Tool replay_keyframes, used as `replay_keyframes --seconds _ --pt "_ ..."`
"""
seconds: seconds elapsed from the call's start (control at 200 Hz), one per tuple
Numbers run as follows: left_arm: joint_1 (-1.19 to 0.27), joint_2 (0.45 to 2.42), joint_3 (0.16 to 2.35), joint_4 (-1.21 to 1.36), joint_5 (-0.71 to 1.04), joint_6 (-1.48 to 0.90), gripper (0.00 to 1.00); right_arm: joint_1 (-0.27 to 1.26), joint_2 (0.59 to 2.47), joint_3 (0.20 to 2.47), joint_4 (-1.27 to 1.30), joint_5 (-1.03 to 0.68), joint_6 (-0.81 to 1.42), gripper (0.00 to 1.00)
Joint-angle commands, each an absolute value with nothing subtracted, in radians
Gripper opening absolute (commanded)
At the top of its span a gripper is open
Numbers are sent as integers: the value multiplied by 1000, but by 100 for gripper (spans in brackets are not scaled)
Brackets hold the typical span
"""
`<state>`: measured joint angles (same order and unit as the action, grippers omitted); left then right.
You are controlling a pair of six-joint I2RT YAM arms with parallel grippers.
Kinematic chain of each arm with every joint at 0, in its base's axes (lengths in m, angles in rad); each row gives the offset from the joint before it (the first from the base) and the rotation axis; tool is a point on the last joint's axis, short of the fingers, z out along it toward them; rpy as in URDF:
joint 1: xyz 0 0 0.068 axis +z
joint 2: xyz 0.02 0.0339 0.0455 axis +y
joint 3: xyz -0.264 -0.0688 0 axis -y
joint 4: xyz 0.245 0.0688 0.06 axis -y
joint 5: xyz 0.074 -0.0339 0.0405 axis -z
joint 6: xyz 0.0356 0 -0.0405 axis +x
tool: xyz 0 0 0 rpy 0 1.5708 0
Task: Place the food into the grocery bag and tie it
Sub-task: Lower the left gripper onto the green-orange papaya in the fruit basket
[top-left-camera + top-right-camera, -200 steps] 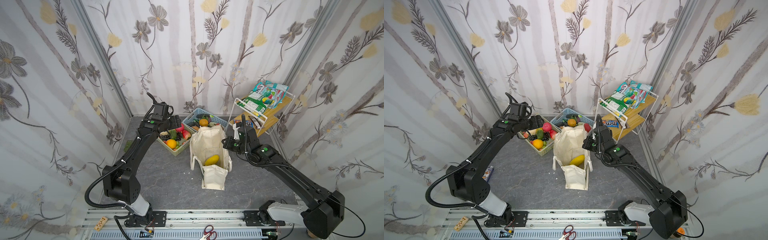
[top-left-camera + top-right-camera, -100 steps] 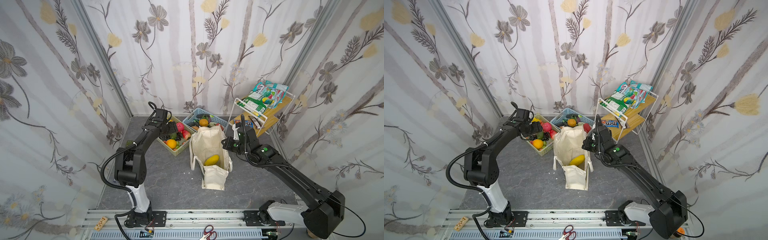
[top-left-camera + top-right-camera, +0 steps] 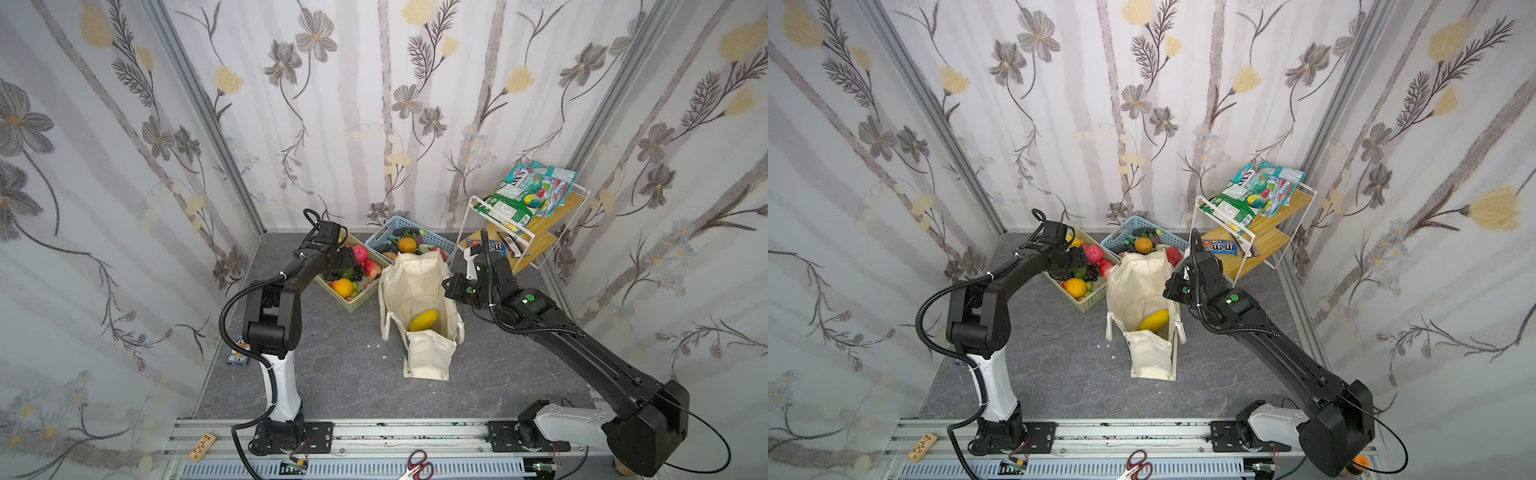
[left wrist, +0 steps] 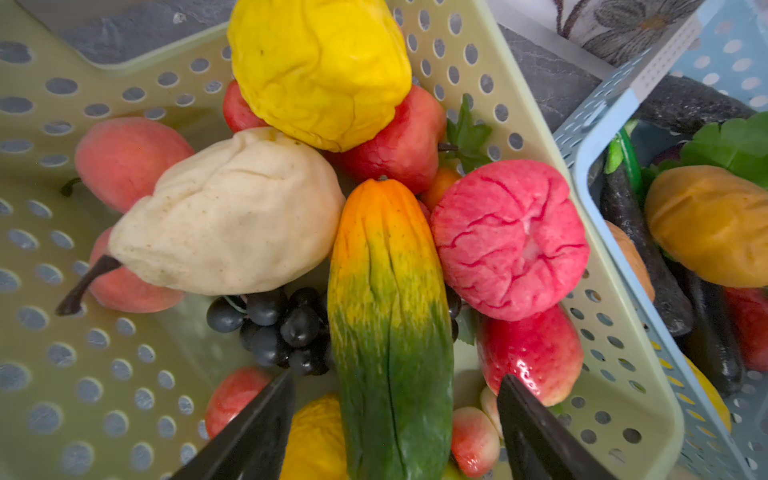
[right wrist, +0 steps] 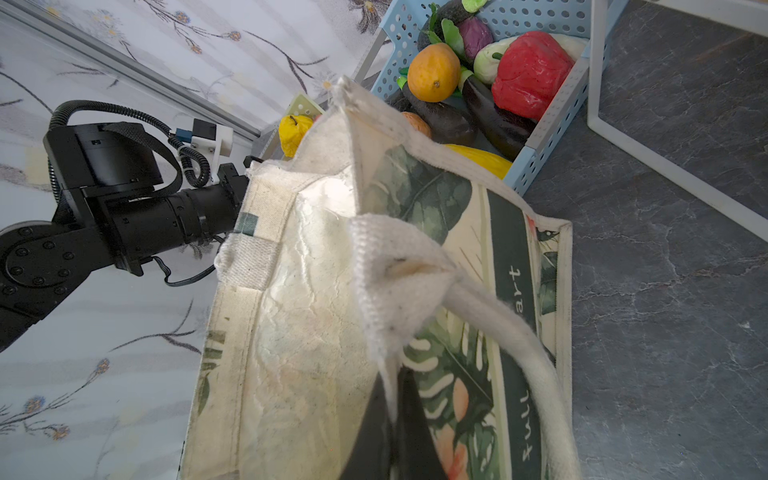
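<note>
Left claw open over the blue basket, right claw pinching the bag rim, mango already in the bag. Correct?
Not quite: the left claw is open over the green basket, as the left wrist view shows. The rest holds.

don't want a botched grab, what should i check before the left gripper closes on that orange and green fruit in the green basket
1. Left gripper open, astride the orange-green fruit: ok.
2. Fruit free of neighbours: not ok, the pale pear and black grapes lie against it.
3. Gripper low enough for a firm grip: cannot tell.
4. Right gripper shut on the grocery bag rim: ok.
5. Bag mouth open, room beside the yellow mango: ok.
</note>
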<state>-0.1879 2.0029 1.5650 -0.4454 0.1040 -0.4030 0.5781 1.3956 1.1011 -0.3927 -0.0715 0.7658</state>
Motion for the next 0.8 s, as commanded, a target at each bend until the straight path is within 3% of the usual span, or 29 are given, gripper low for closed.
replay_keyframes --seconds 0.0,0.39,0.799 --pt "-187 2024 1578 -426 84 -399 77 579 1402 1111 -368 -67 770 3" --pt "-188 2071 1597 -411 76 -391 71 581 1414 1121 -366 -69 772 3" --pt "-194 2081 1623 -414 55 -375 56 584 1423 1123 -359 -69 775 3"
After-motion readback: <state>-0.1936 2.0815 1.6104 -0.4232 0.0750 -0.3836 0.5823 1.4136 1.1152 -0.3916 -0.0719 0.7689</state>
